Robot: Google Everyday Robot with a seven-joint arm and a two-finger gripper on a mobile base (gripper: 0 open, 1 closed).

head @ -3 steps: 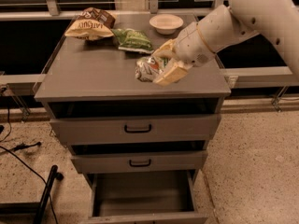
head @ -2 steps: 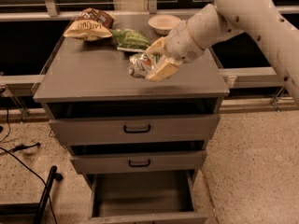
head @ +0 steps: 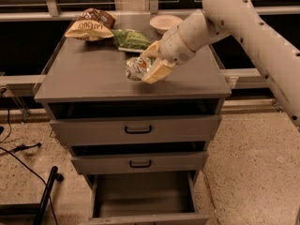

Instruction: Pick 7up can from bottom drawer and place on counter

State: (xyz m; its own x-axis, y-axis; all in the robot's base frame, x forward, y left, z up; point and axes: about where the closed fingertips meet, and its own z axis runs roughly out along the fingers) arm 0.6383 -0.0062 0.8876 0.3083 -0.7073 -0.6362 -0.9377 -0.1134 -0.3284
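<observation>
Camera view: my gripper point(head: 151, 62) is over the middle of the broad flat matte grey counter point(head: 89, 81), with my cream fingers point(head: 159, 71) clamped on the shiny silvery-green 7up can point(head: 135, 68). The can's low over the slab, can't tell if it's touching. The deep grey metal bottom drawer point(head: 140, 218) hangs open below. A green snack bag point(head: 133, 39), a brown chip bag point(head: 91, 26) and a white bowl point(head: 165, 22) sit at the back.
</observation>
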